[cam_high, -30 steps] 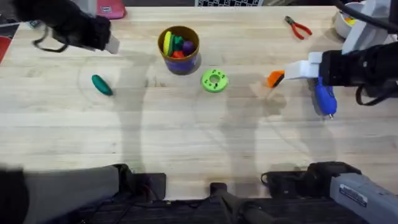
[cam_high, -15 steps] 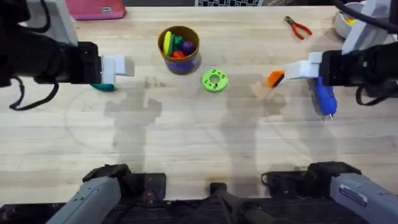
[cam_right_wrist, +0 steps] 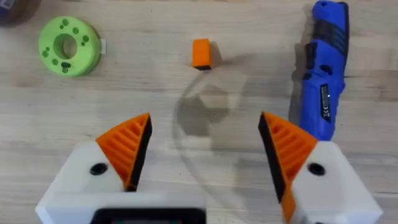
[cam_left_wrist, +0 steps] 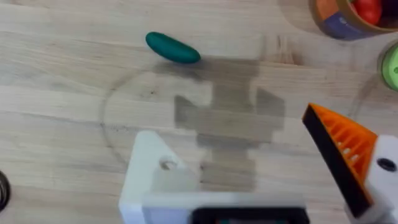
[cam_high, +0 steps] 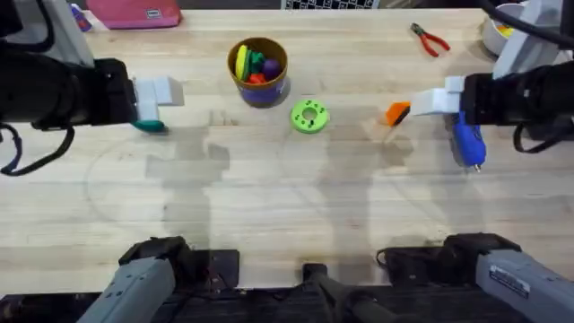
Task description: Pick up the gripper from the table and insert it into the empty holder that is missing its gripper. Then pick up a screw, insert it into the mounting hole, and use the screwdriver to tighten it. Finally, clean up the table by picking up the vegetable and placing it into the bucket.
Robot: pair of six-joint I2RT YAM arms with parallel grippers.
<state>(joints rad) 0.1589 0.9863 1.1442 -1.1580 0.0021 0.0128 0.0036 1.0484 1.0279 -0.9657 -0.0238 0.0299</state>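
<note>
On the wooden worktop (cam_high: 287, 206), the orange bucket (cam_high: 258, 72) with the purple band is my landmark, already holding yellow, red, green and purple toys. Just to its right sits a green disc (cam_high: 309, 117) with a hole in the middle. Further right of the bucket is the small orange block (cam_high: 396, 113), lying flat on the wood, and the right wrist view has it out ahead of the right hand (cam_right_wrist: 205, 146), not touching anything. That hand is spread wide, both orange ribbed pads on, nothing between them. The blue screwdriver (cam_high: 468, 144) lies on the worktop beyond the block, partly under the right arm in the overhead view, bit end pointing toward the arm bases.

Left of the bucket, the dark green vegetable (cam_left_wrist: 173, 48) lies on the wood, half tucked under the left hand (cam_high: 157, 91) from above. From the left wrist view it's clearly free, well ahead of the fingers. The left hand is spread too, holding nothing: one finger carries an orange pad (cam_left_wrist: 339, 152), the other is a bare white holder (cam_left_wrist: 155, 171) with a small hole in its face.

Red-handled pliers (cam_high: 430, 39) sit far right of the bucket near the back edge.
</note>
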